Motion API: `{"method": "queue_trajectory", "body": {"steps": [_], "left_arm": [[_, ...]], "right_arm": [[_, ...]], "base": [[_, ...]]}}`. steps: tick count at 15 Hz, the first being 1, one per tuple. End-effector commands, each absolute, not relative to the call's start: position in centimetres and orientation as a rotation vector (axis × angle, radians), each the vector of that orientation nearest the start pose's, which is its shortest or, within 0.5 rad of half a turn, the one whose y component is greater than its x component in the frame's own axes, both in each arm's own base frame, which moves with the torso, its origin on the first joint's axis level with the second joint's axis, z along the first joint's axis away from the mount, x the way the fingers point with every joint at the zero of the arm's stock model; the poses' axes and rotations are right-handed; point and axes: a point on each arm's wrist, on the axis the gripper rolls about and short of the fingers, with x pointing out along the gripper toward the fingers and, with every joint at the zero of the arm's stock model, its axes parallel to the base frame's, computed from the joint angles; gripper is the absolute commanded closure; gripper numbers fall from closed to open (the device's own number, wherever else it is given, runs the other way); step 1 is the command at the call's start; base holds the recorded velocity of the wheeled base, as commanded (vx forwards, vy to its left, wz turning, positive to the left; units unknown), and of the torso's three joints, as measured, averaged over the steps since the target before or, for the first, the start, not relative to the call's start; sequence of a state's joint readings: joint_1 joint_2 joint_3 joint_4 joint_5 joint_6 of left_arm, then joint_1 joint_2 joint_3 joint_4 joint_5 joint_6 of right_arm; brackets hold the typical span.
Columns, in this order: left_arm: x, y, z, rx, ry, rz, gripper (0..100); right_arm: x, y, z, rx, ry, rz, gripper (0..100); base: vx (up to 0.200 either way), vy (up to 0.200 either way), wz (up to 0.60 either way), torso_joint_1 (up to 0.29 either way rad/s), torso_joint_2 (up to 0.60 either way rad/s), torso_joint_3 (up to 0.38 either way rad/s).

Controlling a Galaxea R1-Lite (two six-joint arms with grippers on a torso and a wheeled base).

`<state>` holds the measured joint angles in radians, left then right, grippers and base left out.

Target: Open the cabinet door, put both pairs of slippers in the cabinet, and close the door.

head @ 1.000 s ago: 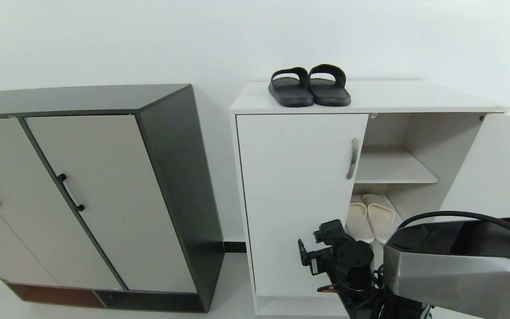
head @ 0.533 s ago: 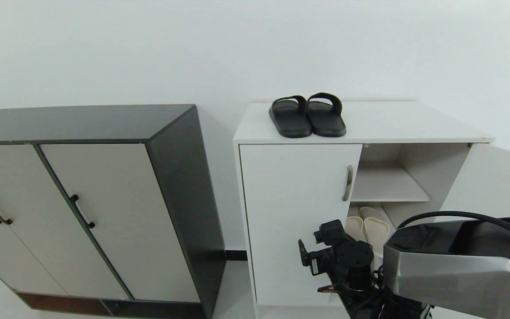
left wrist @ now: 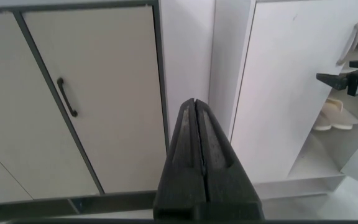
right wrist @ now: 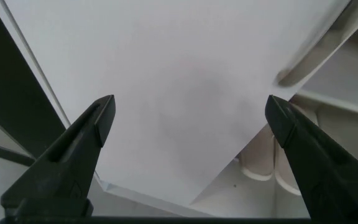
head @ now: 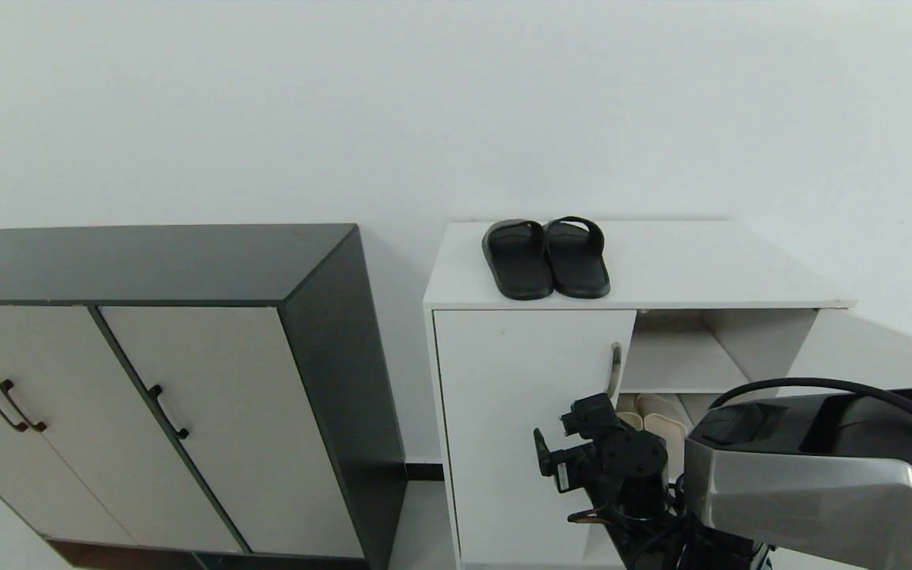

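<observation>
Slippers (head: 545,257) in black atop white cabinet (head: 685,265) in head view, left hand (left wrist: 195,104) closed, right hand (right wrist: 190,104) spread wide facing door (right wrist: 166,68)

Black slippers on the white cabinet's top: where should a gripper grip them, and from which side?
Probably from above, at the near heel end, pinching the two inner edges where the black slippers touch. They lie flat, side by side, straps arched at the far end, so one pinch may lift both.

Open claw (left wrist: 194,107) before white cabinet (left wrist: 284,93)
</observation>
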<state>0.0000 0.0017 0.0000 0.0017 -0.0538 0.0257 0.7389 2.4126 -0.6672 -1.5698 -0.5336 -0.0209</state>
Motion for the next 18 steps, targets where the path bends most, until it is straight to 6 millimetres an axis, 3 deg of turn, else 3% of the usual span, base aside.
{"method": "queue_trajectory", "body": {"steps": [1,11,18], "left_arm": [[-2.26,-0.12,7.54,0.026,0.004,-0.054,100],[-2.26,-0.12,7.54,0.026,0.004,-0.054,100],[-2.27,-0.12,7.54,0.026,0.002,-0.054,100]], "right_arm": [[27.76,23.77,-0.35,-0.127,0.141,0.207,0],[27.70,23.79,-0.37,-0.127,0.142,0.208,0],[27.69,23.86,-0.57,-0.131,0.146,0.211,0]], "base": [[0.000,0.000,0.00,0.212,-0.52,-0.310],[0.000,0.000,0.00,0.249,-0.56,-0.319],[0.000,0.000,0.00,0.148,-0.31,-0.171]]}}
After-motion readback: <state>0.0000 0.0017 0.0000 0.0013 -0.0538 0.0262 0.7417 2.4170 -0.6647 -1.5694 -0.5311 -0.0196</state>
